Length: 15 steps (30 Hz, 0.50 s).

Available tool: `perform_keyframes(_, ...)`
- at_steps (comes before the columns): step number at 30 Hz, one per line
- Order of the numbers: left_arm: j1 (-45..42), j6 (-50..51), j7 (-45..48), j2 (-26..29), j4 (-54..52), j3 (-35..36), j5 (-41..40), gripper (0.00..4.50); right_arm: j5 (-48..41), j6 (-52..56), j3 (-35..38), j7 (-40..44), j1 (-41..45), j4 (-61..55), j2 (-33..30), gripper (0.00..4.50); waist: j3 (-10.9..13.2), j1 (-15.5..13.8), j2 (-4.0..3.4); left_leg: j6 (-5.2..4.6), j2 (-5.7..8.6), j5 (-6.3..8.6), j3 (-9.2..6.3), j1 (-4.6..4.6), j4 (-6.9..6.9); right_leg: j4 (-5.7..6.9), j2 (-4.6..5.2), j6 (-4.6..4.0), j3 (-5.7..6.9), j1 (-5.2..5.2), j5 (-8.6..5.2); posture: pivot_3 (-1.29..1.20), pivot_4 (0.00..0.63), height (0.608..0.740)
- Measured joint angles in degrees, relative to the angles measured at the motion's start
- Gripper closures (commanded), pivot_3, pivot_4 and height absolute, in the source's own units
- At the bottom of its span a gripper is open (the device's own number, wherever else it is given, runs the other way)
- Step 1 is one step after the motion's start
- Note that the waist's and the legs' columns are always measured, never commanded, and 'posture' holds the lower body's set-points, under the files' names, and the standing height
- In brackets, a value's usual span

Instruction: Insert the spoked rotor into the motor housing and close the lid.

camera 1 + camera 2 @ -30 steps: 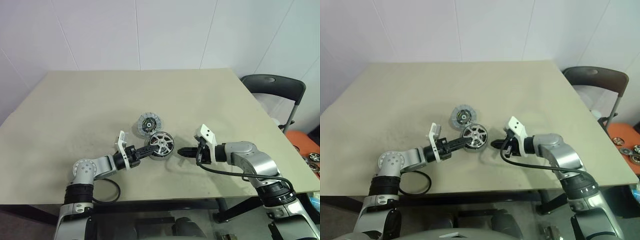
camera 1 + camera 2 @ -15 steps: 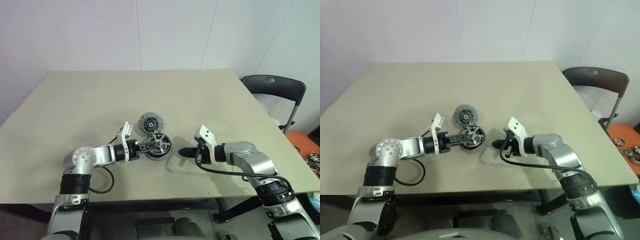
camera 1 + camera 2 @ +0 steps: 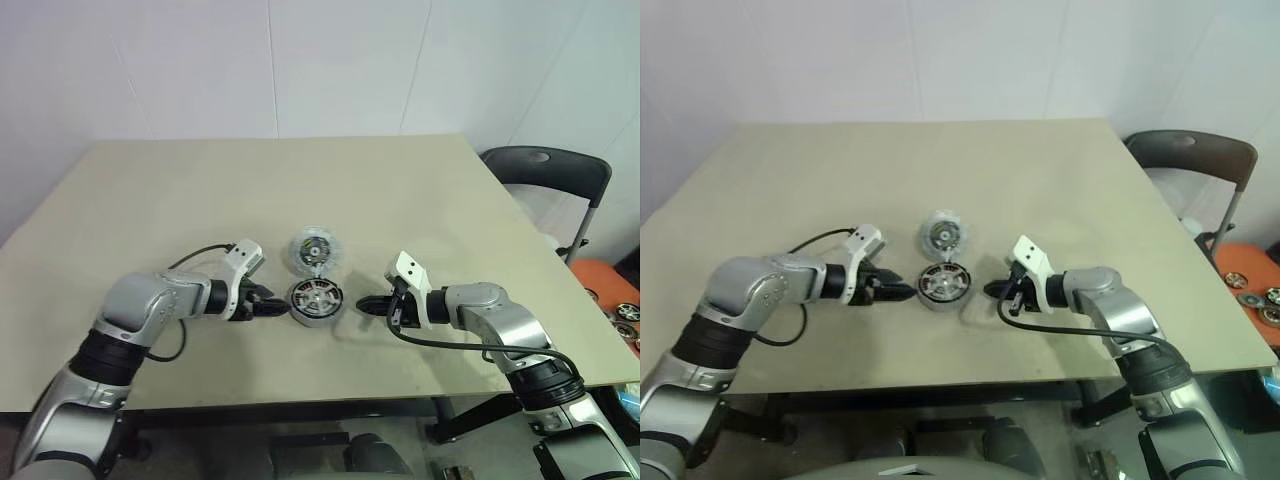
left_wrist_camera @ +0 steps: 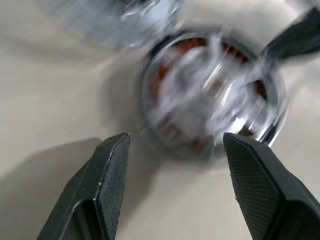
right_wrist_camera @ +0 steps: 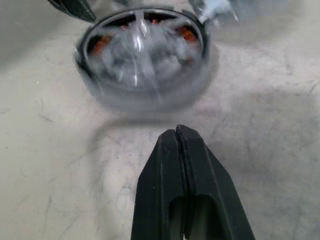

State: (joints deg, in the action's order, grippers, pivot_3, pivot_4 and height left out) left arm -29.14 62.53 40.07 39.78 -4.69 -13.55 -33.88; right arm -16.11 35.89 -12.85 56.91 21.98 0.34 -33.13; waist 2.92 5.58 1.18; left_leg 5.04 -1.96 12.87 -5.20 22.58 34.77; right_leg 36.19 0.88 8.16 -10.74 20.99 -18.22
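Two round parts sit near the middle of the table point(image 3: 180, 190), with two grippers flanking the nearer one and one grey chair point(image 3: 555, 175) beyond the table's right edge. One housing point(image 3: 316, 300) lies flat between the grippers: a dark ring with copper-coloured windings showing inside its wall. One rotor point(image 5: 145, 45) sits inside that ring; its silver spokes cross over the copper, with dark gaps between them. It shows blurred in both wrist views, so whether it is fully seated I cannot tell. One lid point(image 3: 315, 249) stands just behind the housing, tipped up on its edge and blurred, a pale grey disc with a dark centre and a small hub. Whether its lower rim touches the housing I cannot tell.

Left gripper point(image 3: 272, 310) lies low over the table just left of the housing, pointing at it, its two black fingers point(image 4: 107, 180) spread wide with nothing between them. Right gripper point(image 3: 362, 305) sits just right of the housing, apart from it, its fingers pressed tight together on nothing. One black cable loops from each wrist.
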Motion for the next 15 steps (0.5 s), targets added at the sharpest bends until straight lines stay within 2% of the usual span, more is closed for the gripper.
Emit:
perform_keyframes(4,0.0,-5.9,1.7,-0.9,0.2,0.1,2.3,1.3,0.2,-0.1,-0.2,0.1,0.3,0.0,0.2,4.5,0.0,-0.3,0.05,0.0,0.01,0.0,0.0,0.17,0.1,-0.05,0.02,0.0,0.01,0.05,0.0,0.0,0.0,0.74)
perform_keyframes(5,0.0,-9.6,1.4,-3.0,0.8,2.1,2.7,1.3,0.2,-0.1,-0.2,0.1,0.3,0.1,0.2,4.5,0.0,-0.4,0.04,0.0,0.01,0.0,0.0,0.27,0.15,-0.02,0.02,0.01,0.01,0.03,0.02,0.0,0.0,0.74)
perform_keyframes(6,-0.2,-13.6,0.8,-6.1,1.3,4.9,2.7,1.71,0.3,-0.1,-0.2,0.1,0.3,0.2,0.2,4.5,0.0,-0.6,0.04,0.0,0.0,0.0,-0.01,0.36,0.2,0.01,0.01,0.14,0.02,0.09,0.09,0.0,0.0,0.74)
perform_keyframes(8,-1.3,-19.2,0.5,-9.7,1.0,8.3,2.2,2.23,0.3,-0.1,-0.3,0.1,0.3,0.2,0.4,4.5,0.0,-1.1,0.04,-0.01,0.0,-0.01,-0.01,0.43,0.22,0.03,0.0,0.18,0.02,0.16,0.12,0.0,0.0,0.74)
perform_keyframes(14,2.3,-23.8,5.0,-11.3,-2.3,9.4,1.9,4.31,0.3,-0.1,-0.3,0.1,0.3,0.2,0.4,4.5,0.0,-1.5,-0.01,-0.03,0.0,0.0,-0.02,0.47,0.22,0.05,0.0,0.22,0.02,0.21,0.13,0.0,0.0,0.74)
perform_keyframes(15,3.3,-23.9,5.7,-11.3,-2.2,9.0,1.9,4.47,0.3,-0.1,-0.3,0.1,0.3,0.2,0.4,4.5,0.0,-1.5,0.0,-0.03,0.0,0.0,-0.01,0.48,0.24,0.06,0.0,0.22,0.02,0.21,0.13,0.0,0.0,0.74)
